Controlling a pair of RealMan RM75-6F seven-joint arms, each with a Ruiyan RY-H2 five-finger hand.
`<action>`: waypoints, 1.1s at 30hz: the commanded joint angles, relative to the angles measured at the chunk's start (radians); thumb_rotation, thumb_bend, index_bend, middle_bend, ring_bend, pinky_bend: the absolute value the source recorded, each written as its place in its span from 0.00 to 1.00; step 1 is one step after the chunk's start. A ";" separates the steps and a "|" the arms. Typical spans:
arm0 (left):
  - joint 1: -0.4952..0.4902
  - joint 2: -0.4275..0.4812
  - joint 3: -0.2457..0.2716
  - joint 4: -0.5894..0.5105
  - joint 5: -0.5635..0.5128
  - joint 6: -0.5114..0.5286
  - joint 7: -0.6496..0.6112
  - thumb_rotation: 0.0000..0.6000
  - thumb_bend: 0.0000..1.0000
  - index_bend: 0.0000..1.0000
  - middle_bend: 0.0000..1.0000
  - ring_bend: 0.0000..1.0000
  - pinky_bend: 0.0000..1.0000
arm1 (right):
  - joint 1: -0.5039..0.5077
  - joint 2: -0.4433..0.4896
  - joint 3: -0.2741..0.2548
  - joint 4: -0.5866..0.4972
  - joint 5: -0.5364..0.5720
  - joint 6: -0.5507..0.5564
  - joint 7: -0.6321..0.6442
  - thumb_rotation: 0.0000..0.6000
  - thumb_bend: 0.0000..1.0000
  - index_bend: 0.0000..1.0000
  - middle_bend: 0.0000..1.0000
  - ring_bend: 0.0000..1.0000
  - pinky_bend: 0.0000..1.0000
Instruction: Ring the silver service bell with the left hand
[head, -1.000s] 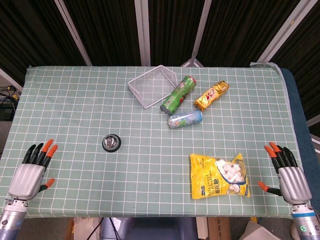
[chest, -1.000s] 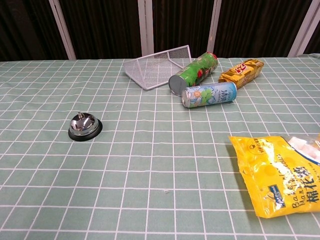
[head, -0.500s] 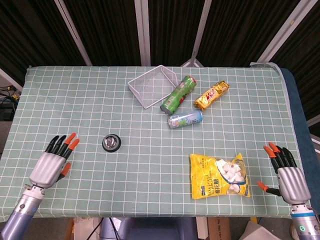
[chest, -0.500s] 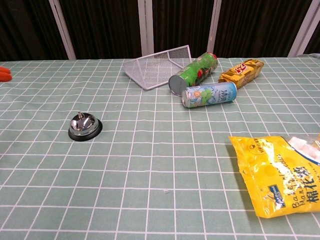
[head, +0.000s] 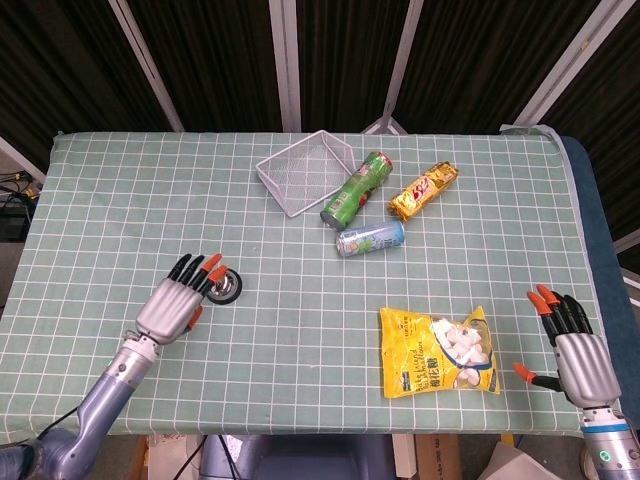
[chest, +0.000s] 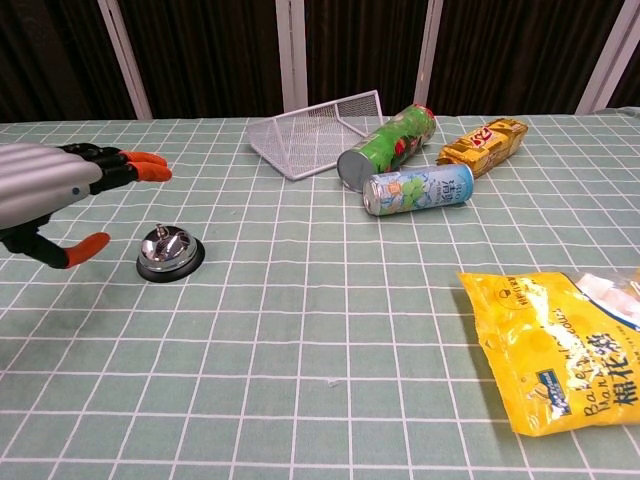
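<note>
dark slatted panels stand behind a table (head: 120, 190) under a green checked cloth, where the left hand (head: 178, 304) hovers flat with fingers spread and empty, orange tips over the near-left rim of the silver service bell (chest: 169, 252), likely poised to press its button. that one bell sits in the table's left half nearer the front edge, untouched as far as the chest view shows. outward lie one wire basket (head: 305, 171) tipped by the back edge, two cans (head: 356, 187) (head: 370, 238), one gold snack pack (head: 424, 190), one yellow bag (head: 436, 351), and the right hand (head: 577, 345), splayed and idle at the front right corner.

Silver left hand (chest: 50, 190) with orange fingertips (chest: 152, 165) hovers spread, above and just left of the round silver service bell (chest: 169, 252); not touching it.
</note>
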 joint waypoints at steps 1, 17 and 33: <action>-0.026 -0.033 -0.010 0.024 -0.044 -0.024 0.029 1.00 0.68 0.00 0.00 0.00 0.00 | 0.001 0.002 0.001 -0.002 0.003 -0.003 0.006 1.00 0.16 0.00 0.00 0.00 0.00; -0.061 -0.120 0.037 0.168 -0.159 -0.064 0.103 1.00 0.68 0.00 0.00 0.00 0.00 | 0.001 0.005 0.000 -0.009 0.009 -0.007 0.012 1.00 0.16 0.00 0.00 0.00 0.00; -0.077 -0.112 0.037 0.178 -0.171 -0.033 0.060 1.00 0.69 0.00 0.00 0.00 0.00 | 0.000 0.006 0.000 -0.012 0.006 -0.005 0.022 1.00 0.16 0.00 0.00 0.00 0.00</action>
